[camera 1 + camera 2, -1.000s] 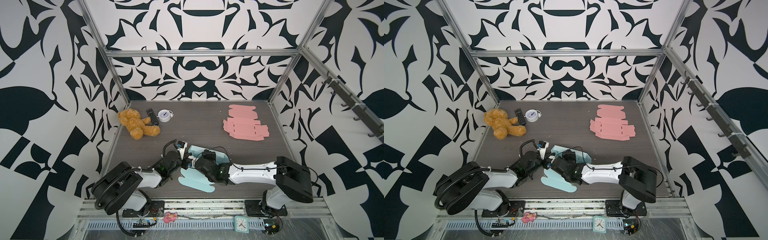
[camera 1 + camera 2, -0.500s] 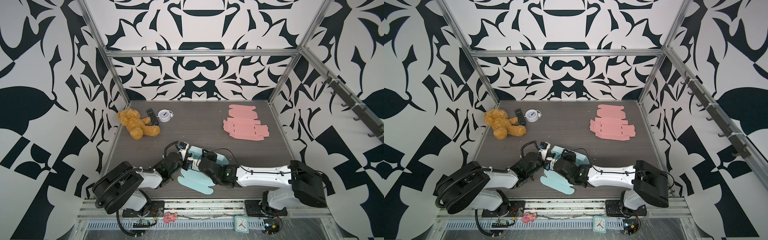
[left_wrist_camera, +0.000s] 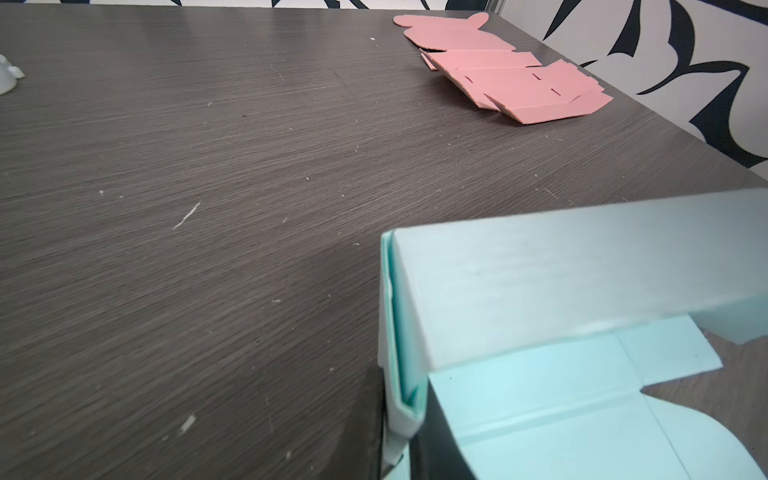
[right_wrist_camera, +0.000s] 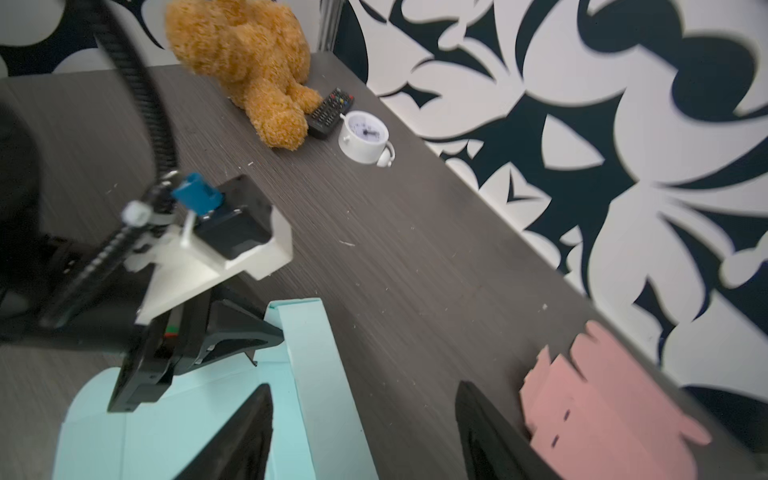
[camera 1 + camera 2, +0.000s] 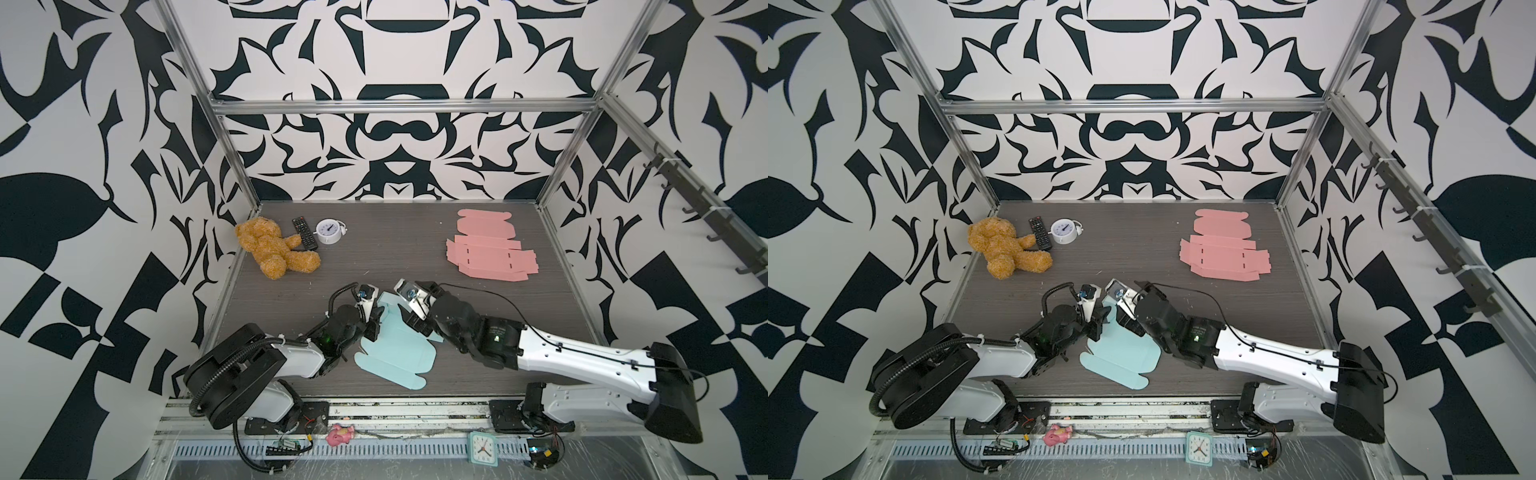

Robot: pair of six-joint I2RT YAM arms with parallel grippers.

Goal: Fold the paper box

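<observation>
sprung wide open since a second ago: right gripper, jaws now well above the raised side wall of the blue paper box. broad bare table across the middle and back, free for moving. box near the front edge at centre, one long wall folded up, remaining panels flat. pink blanks well apart at back right. left gripper pinching that raised wall's end.

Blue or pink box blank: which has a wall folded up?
The light blue blank, at the front; the left hand pinches its raised wall. The pink blank at the back lies flat, untouched.
</observation>
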